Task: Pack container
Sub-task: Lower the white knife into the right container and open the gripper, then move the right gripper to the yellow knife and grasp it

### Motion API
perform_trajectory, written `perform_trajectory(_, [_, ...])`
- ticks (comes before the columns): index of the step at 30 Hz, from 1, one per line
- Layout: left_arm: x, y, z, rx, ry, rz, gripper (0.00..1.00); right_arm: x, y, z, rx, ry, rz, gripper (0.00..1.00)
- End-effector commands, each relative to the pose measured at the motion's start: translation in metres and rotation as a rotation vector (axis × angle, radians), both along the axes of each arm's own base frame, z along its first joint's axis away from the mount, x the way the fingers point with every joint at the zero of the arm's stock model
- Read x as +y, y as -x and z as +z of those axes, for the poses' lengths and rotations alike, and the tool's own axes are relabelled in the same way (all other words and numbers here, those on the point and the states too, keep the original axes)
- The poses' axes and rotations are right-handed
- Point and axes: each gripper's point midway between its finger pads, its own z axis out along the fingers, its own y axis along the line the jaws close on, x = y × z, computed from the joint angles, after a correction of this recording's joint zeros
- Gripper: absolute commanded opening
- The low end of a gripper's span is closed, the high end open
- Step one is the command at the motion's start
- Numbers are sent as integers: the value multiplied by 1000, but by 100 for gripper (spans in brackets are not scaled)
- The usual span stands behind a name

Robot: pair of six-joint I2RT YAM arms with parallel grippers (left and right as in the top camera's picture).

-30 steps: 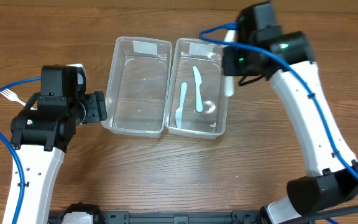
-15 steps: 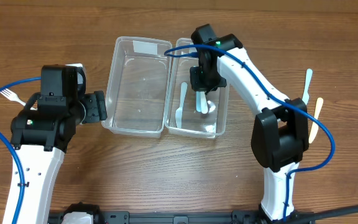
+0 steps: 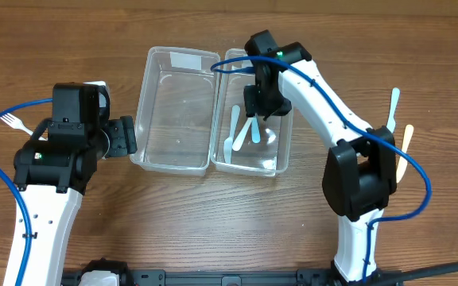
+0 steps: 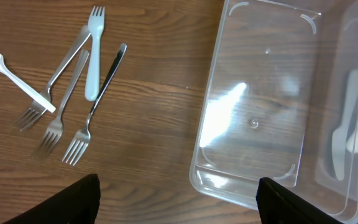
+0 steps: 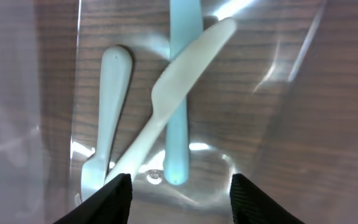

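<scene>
We see the forks (image 4: 92, 74) plainly only from the left wrist; overhead, the left arm (image 3: 54, 159) hides most. The left gripper (image 4: 179, 208) and the right gripper (image 5: 179, 199) both gape, empty.

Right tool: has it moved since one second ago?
Yes. The right tool shifted left, from the right container's right rim to above its interior.

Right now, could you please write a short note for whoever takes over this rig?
Left pincer: open, empty, beside the left container, which is empty.
Right pincer: open, empty, above the right container.
Done: three plastic utensils in the right container, a white knife lying across a blue one.
Left: forks on the table at far left, two utensils at far right.
</scene>
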Motion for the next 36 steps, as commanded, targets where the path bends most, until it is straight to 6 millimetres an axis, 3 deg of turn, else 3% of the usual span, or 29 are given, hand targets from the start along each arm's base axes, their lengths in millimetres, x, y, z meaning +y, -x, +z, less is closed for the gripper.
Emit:
perform_trajectory(1, [-1,-2,8,-20,10,0,80,-31,-30,113,-300,19,-76,59])
perform_trajectory(5, [-1,0,7,-10,12,4,80,-95,-31,181,-417,31,-237,70])
perform_trajectory(8, [-1,1,6,-5,11,3,80,-153,-21,200,-415,8,-367,72])
perform_trajectory(11, [-1,1,7,-5,9,0,80,-212,-6,199,-362,-6,-511,72])
perform_trajectory(12, [-1,1,7,-5,9,0,80,-242,4,196,-332,-4,-572,72])
perform_trajectory(16, [-1,1,7,-6,5,-5,81,-312,27,178,-273,33,-678,73])
perform_trajectory(19, [0,0,7,-10,1,-4,81,-348,44,157,-221,48,-755,73])
perform_trajectory(22, [0,-1,8,-14,2,-5,81,-371,54,123,-176,60,-780,76])
perform_trajectory(26, [0,-1,8,-14,1,-4,81,-385,55,74,-154,72,-752,83])
perform_trajectory(30, [0,-1,8,-14,2,-4,81,-388,53,31,-156,75,-739,89])
perform_trajectory(36, [0,-1,8,-13,3,-5,81,-385,59,-21,-132,75,-720,89])
